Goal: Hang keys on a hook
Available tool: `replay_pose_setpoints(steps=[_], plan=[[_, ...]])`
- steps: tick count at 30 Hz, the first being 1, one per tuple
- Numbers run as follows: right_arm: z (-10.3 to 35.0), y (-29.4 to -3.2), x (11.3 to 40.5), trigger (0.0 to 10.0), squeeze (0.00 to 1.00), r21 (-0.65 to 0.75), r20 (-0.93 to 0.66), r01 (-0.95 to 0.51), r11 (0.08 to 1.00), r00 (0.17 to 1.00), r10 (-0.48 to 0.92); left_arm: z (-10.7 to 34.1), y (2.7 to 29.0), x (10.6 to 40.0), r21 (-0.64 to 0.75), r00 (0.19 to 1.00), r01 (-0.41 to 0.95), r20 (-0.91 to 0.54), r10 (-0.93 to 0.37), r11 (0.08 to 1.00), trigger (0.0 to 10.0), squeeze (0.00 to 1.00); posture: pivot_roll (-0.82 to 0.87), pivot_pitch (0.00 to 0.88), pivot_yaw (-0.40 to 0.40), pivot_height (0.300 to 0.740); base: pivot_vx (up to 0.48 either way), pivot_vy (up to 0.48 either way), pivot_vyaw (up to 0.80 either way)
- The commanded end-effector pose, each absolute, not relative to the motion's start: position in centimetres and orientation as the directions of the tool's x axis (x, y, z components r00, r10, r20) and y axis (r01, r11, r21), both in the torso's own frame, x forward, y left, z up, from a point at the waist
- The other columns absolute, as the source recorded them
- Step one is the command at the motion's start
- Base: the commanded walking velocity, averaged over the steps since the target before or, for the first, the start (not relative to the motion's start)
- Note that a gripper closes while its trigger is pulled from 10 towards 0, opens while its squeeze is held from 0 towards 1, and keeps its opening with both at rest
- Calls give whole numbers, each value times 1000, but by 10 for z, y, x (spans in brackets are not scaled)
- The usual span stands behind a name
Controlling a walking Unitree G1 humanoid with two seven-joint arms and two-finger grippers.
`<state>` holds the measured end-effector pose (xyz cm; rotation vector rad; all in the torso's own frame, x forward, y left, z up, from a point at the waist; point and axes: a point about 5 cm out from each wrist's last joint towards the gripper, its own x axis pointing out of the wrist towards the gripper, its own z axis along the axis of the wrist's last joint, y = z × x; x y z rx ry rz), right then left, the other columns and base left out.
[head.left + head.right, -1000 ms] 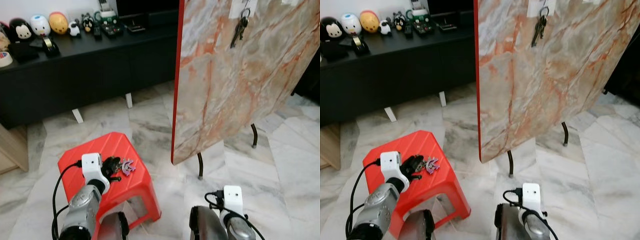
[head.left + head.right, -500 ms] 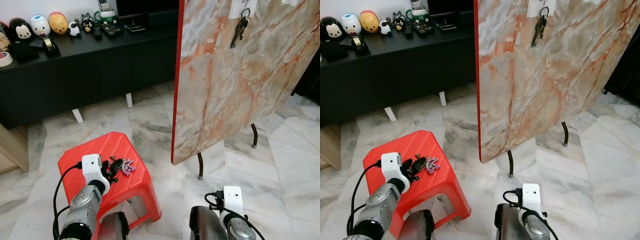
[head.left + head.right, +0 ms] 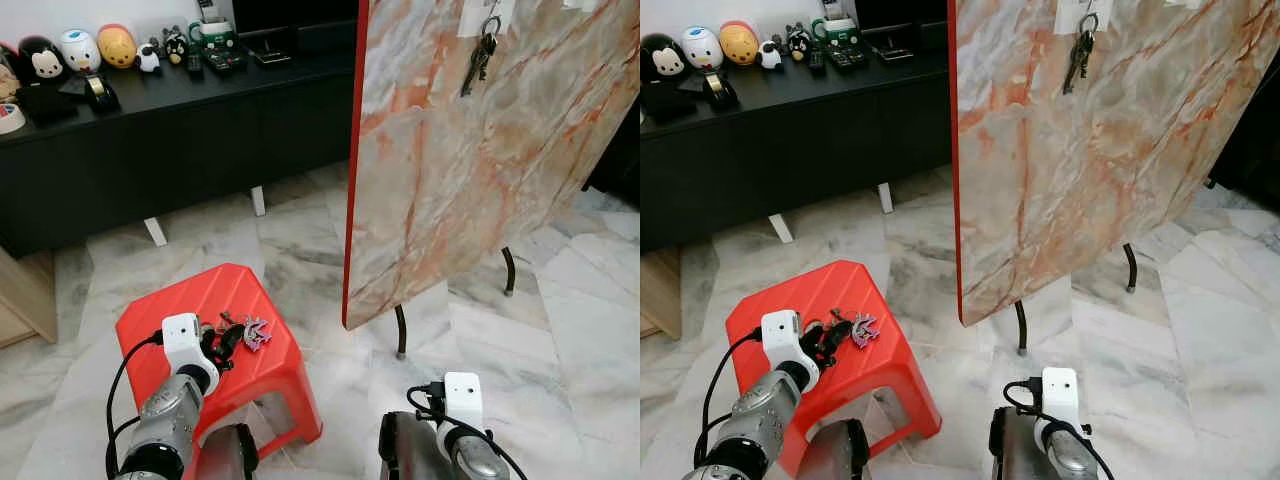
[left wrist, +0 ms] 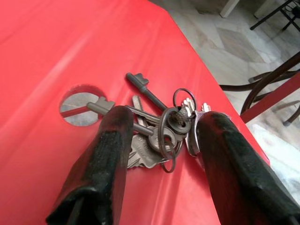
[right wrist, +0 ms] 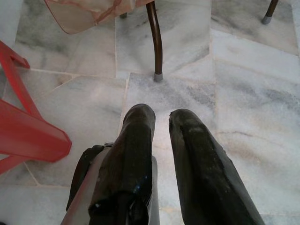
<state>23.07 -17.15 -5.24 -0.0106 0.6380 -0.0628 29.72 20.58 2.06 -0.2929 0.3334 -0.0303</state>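
Left gripper (image 4: 161, 129) spread wide, straddling keys (image 4: 159, 133) on red stool (image 3: 210, 300)

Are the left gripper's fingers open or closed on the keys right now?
Open. The left gripper has a finger on each side of the keys, which lie flat on the red stool, not yet pinched.

No text, label, brand, number or sign can be read anywhere. The small items on the long black cabinet (image 3: 150, 120) are too far off to show any lettering.
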Motion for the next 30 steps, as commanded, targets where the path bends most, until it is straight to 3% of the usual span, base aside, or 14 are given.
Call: replay_pose_setpoints(steps=[1, 25, 26, 27, 28, 29, 30], plan=[[-55, -172, 227, 10000, 0, -29, -613, 59, 998, 787, -64, 17, 202, 296, -287, 936, -5, -338, -97, 958, 10000, 0, 11, 33, -41, 571, 0, 0, 0], [-54, -177, 228, 10000, 0, -33, -603, 61, 998, 795, -68, 14, 187, 300, -254, 931, 39, -342, -128, 966, 9922, 0, -1, 43, -42, 571, 0, 0, 0], [-54, -176, 228, 10000, 0, -33, -603, 61, 998, 795, -68, 14, 187, 300, -253, 931, 39, -343, -128, 967, 7725, 0, -1, 43, -42, 571, 0, 0, 0], [-54, -176, 228, 10000, 0, -33, -603, 62, 998, 795, -69, 14, 187, 300, -251, 930, 39, -344, -126, 967, 4275, 0, -3, 43, -41, 571, 0, 0, 0], [-54, -176, 228, 10000, 0, -33, -602, 62, 998, 795, -69, 14, 187, 300, -250, 930, 38, -344, -126, 967, 1961, 0, -3, 43, -41, 571, 0, 0, 0], [-54, -176, 228, 10000, 0, -33, -602, 62, 998, 795, -69, 14, 186, 300, -250, 930, 38, -345, -125, 968, 1961, 0, -3, 43, -41, 571, 0, 0, 0], [-54, -176, 228, 10000, 0, -32, -602, 62, 998, 795, -69, 14, 186, 301, -250, 931, 37, -344, -124, 968, 0, 0, -3, 43, -41, 571, 0, 0, 0]])
